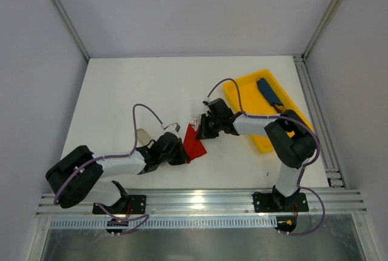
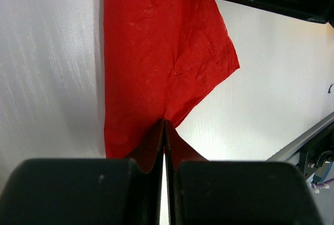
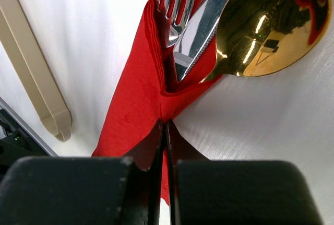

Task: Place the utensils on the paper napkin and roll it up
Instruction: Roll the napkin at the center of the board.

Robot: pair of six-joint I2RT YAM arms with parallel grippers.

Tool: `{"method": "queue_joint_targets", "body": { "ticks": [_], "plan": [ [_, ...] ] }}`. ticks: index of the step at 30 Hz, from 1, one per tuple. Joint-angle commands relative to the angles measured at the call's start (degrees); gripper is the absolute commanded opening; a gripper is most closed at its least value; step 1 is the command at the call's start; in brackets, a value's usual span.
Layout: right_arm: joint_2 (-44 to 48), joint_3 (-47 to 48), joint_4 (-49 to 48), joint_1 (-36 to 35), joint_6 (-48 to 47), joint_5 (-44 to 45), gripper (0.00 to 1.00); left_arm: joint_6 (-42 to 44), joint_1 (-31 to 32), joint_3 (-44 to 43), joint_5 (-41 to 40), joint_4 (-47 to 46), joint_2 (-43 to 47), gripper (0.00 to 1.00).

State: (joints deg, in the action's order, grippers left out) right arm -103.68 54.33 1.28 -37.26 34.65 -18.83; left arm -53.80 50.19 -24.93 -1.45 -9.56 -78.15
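The red paper napkin [image 1: 195, 143] lies folded on the white table between both grippers. My left gripper [image 1: 182, 154] is shut on the napkin's near-left edge [image 2: 156, 79]. My right gripper [image 1: 205, 129] is shut on the napkin's other edge [image 3: 135, 115]. The shiny fork [image 3: 175, 6], a second silver utensil [image 3: 201, 24] and the gold spoon [image 3: 269, 24] stick out of the napkin's fold in the right wrist view. In the top view the fork tines [image 1: 194, 118] show beyond the napkin.
A yellow tray [image 1: 248, 88] at the right holds a dark-blue oblong item [image 1: 268, 92]. A pale beige sleeve [image 1: 143, 136] lies left of the napkin, also in the right wrist view [image 3: 31, 63]. The metal rail [image 1: 200, 200] runs along the near edge.
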Motion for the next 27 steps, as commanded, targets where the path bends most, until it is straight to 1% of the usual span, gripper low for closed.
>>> {"method": "queue_joint_targets", "body": {
  "ticks": [1, 12, 15, 16, 18, 21, 25, 27],
  "plan": [
    [-0.21, -0.36, -3.74, 0.43, 0.06, -0.42, 0.04, 0.98, 0.25, -0.65, -0.57, 2.88, -0.34, 0.00],
    [0.67, -0.01, -4.88, 1.04, -0.64, -3.05, 0.04, 1.51, 0.25, -1.88, -1.36, 4.46, 0.54, 0.00],
    [0.58, 0.08, -4.80, 1.04, -0.90, -3.40, 0.04, 1.77, 0.25, -2.58, -1.53, 5.17, 1.07, 0.03],
    [0.58, -0.01, -4.71, 1.13, -0.99, -3.41, 0.04, 1.86, 0.25, -2.84, -1.97, 5.43, 1.16, 0.09],
    [1.02, 0.17, -4.71, 1.13, -1.17, -3.67, 0.04, 2.21, 0.25, -3.63, -2.15, 6.31, 1.60, 0.14],
    [1.11, 0.78, -3.74, 1.22, -1.34, -3.67, 0.04, 2.91, 0.25, -5.21, -3.02, 7.71, 2.04, 0.28],
    [0.76, 1.66, -2.60, 1.22, -1.78, -3.76, 0.04, 4.32, 0.25, -7.76, -3.99, 9.65, 3.09, 0.40],
    [0.76, 1.66, -2.16, 1.22, -2.04, -3.76, 0.04, 4.93, 0.17, -8.90, -5.05, 12.45, 3.96, 0.46]
  ]
}}
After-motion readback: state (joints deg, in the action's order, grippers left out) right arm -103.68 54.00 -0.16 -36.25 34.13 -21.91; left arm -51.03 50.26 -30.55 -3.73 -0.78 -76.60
